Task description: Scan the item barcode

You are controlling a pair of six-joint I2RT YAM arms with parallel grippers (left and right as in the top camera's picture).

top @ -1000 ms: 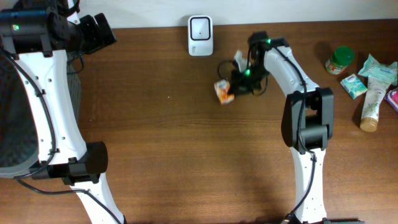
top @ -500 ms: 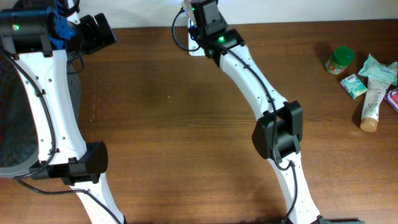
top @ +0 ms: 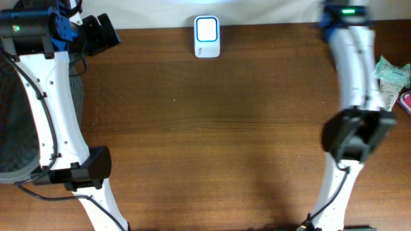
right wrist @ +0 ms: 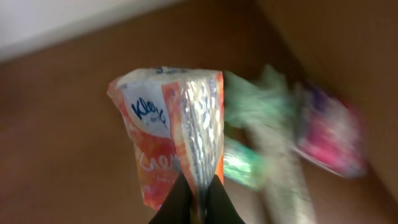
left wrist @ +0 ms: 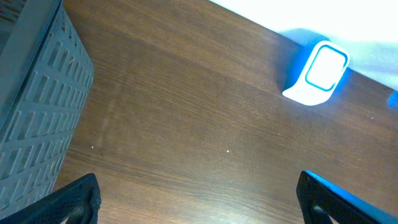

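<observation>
My right gripper [right wrist: 198, 200] is pinched tight on one end of the orange tissue pack [right wrist: 168, 124], holding it up over the table [right wrist: 62, 124]. A blurry green packet [right wrist: 249, 106] and a pink packet [right wrist: 326, 134] lie past it. My left gripper [left wrist: 199, 202] is spread wide with nothing in it. There's a grey basket [left wrist: 37, 106] off to one side, and the white scanner [left wrist: 317, 71] sits further out by the table's back edge.

Left tool [left wrist: 200, 200] spread; right tool [right wrist: 196, 200] clamped

A grey basket [left wrist: 37, 118] stands at the bench's [top: 212, 128] left end; a green packet [top: 393, 72] and a pink packet [top: 406, 101] lie far right
</observation>
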